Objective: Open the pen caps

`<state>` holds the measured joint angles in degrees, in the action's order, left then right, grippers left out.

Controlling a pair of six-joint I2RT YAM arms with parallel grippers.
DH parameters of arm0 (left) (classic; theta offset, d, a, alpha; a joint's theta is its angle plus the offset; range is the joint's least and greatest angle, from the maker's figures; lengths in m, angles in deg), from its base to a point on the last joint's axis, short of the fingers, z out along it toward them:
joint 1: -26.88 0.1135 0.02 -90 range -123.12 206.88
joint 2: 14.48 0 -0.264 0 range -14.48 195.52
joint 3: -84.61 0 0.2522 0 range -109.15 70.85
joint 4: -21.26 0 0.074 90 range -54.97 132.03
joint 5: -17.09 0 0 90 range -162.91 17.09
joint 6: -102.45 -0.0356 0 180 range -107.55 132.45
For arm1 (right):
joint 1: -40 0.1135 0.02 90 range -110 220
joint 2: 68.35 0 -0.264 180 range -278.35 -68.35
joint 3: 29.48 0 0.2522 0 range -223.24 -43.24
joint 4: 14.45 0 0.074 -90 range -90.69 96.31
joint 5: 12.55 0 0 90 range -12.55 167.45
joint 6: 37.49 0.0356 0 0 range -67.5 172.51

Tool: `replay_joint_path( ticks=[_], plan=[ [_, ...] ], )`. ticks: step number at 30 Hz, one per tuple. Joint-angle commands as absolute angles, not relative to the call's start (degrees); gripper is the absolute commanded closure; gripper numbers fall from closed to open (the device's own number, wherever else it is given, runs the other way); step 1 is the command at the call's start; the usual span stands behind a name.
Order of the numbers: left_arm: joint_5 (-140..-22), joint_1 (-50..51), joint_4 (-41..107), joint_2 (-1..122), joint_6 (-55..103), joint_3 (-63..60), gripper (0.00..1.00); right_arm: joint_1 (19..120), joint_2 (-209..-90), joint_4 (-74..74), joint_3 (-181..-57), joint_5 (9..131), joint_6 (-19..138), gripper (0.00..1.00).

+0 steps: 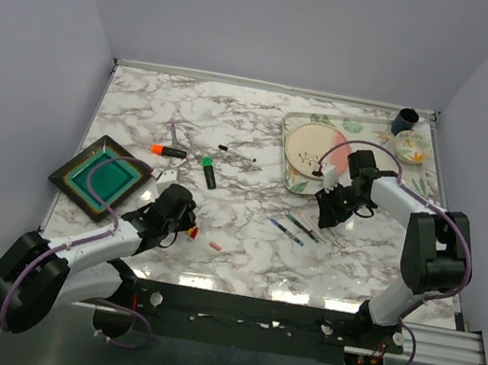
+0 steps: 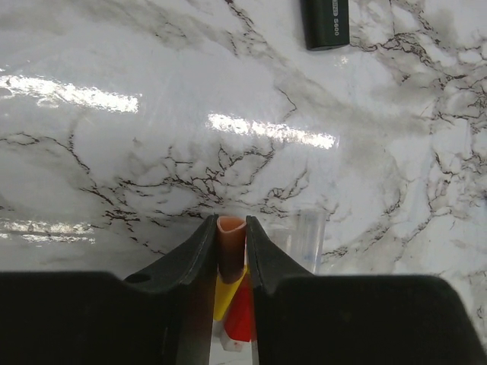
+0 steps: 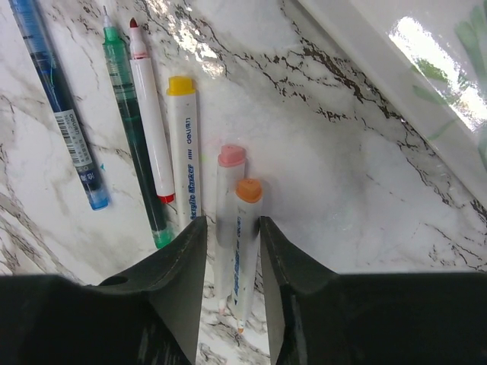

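The left gripper (image 2: 230, 222) was closed down to a narrow gap. An orange cap (image 2: 230, 236) was clamped between its fingers, open end facing away from the wrist, low over the marble table (image 2: 152, 152). A yellow cap (image 2: 225, 293) and a red cap (image 2: 242, 313) were seen in the same gap, nearer the wrist; whether they were gripped could not be determined. A clear cap (image 2: 310, 237) lay on the table just beside the gripper. In the top view, a loose pink cap (image 1: 214, 246) lay on the table near this gripper.

The right gripper (image 3: 232, 223) was set partly open and placed astride a pink-ended marker (image 3: 227, 205) and an orange-ended marker (image 3: 246, 236), which lay side by side on the table. No firm clamping was visible. To their left, a yellow-ended marker (image 3: 183, 144), a red-tipped pen (image 3: 148, 114), a green pen (image 3: 135, 144) and a blue pen (image 3: 65, 122) were laid roughly parallel. The tray (image 3: 380, 68) was located to their right.

Farther back, a highlighter (image 1: 211, 177) with its green cap (image 1: 206, 162) fitted and an orange-capped highlighter (image 1: 170, 151) were positioned near a dark square dish (image 1: 71, 173).
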<state>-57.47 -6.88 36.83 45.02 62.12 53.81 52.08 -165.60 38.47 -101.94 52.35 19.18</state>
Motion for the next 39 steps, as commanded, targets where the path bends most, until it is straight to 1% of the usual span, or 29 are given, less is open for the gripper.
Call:
replay_joint_path(
  ticks=[1, 2, 3, 5, 6, 8, 9, 15, 18, 21, 24, 25, 26, 28, 29, 31, 36, 37, 38, 39],
  plan=[
    [-60.5, -6.6, 38.4, 45.9, 61.4, 53.5, 0.66, 52.7, -164.1, 40.3, -103.3, 51.0, 17.9, 0.57],
    [-60.9, -6.6, 38.5, 46.0, 61.3, 53.5, 0.64, 52.7, -163.3, 40.3, -103.4, 50.8, 17.9, 0.56],
    [-61.0, -6.6, 38.5, 45.9, 61.3, 53.4, 0.58, 52.7, -162.8, 40.3, -103.4, 50.6, 17.9, 0.55],
    [-61.0, -6.6, 38.5, 45.4, 61.3, 53.3, 0.52, 52.7, -161.9, 40.4, -103.4, 50.3, 17.8, 0.53],
    [-60.9, -6.6, 38.9, 45.1, 61.2, 53.2, 0.47, 52.6, -161.0, 40.3, -103.4, 50.1, 17.8, 0.52],
    [-60.7, -6.6, 39.4, 44.4, 61.1, 52.7, 0.42, 52.7, -160.2, 40.3, -103.3, 49.9, 17.7, 0.52],
    [-60.4, -6.6, 40.1, 44.1, 61.1, 52.4, 0.38, 52.7, -159.1, 40.3, -103.2, 49.9, 17.7, 0.51],
    [-59.4, -6.3, 42.5, 42.5, 59.1, 49.6, 0.23, 52.7, -154.3, 39.5, -102.3, 48.2, 17.3, 0.50],
    [-59.1, -5.7, 42.6, 42.8, 57.2, 47.0, 0.18, 52.7, -151.0, 39.1, -102.0, 46.1, 17.4, 0.50],
    [-59.1, -4.5, 42.4, 45.7, 55.5, 43.4, 0.17, 52.7, -147.8, 38.3, -101.3, 44.2, 17.6, 0.50],
    [-59.5, -2.9, 42.1, 50.9, 54.6, 38.5, 0.16, 52.7, -145.4, 37.9, -100.5, 42.8, 17.8, 0.50],
    [-59.6, -2.0, 42.1, 54.3, 54.4, 37.3, 0.16, 52.7, -144.8, 37.7, -100.4, 42.6, 17.9, 0.50],
    [-59.6, -1.6, 42.2, 56.3, 54.3, 34.1, 0.16, 52.7, -144.3, 37.7, -100.2, 42.2, 17.9, 0.50],
    [-58.4, -1.0, 45.1, 62.6, 54.5, 30.3, 0.16, 52.7, -143.1, 37.6, -99.9, 42.0, 17.8, 0.50],
    [-57.8, -0.5, 46.3, 64.8, 54.3, 26.2, 0.16, 52.7, -142.8, 37.6, -99.8, 41.6, 17.8, 0.50],
    [-55.9, -0.4, 49.1, 70.5, 53.4, 22.5, 0.18, 52.7, -141.8, 37.6, -99.4, 41.2, 17.7, 0.50],
    [-52.4, 1.1, 52.9, 79.0, 53.1, 13.2, 0.19, 52.7, -140.9, 37.9, -99.2, 40.0, 17.3, 0.50],
    [-51.7, 1.4, 53.8, 82.3, 53.1, 11.7, 0.19, 52.7, -140.8, 37.9, -99.2, 39.9, 17.3, 0.50],
    [-51.6, 1.7, 55.3, 84.0, 53.1, 8.2, 0.19, 52.7, -140.5, 38.0, -99.2, 39.8, 17.2, 0.50],
    [-51.2, 1.8, 58.0, 85.8, 53.2, 6.3, 0.21, 52.7, -140.4, 37.9, -99.1, 39.6, 17.1, 0.50]
  ],
)
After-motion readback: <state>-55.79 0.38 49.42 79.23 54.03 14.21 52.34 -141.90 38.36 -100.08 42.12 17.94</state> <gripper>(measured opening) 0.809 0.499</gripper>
